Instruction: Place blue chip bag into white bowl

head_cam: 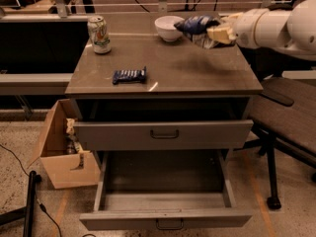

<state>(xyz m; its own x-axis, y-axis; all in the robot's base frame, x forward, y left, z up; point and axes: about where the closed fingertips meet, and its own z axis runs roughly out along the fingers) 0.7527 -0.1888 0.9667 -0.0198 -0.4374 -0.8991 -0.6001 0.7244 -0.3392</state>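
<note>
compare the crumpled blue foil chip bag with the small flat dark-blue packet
The crumpled blue foil chip bag is held off the table by the gripper, beside the white bowl; the small flat dark-blue packet lies on it. The bag is bulkier and puffy; the packet slim. Both are blue wrappers.

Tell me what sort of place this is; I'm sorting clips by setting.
Probably an office or lab workspace: a grey drawer cabinet, an office chair, a cardboard box on the floor. The claw holds the blue chip bag beside the white bowl.

Pretty dim, warm overhead light; the end effector (214, 33) gripping the blue chip bag (195, 24) far right drops a soft shadow on the bench (173, 80).
</note>
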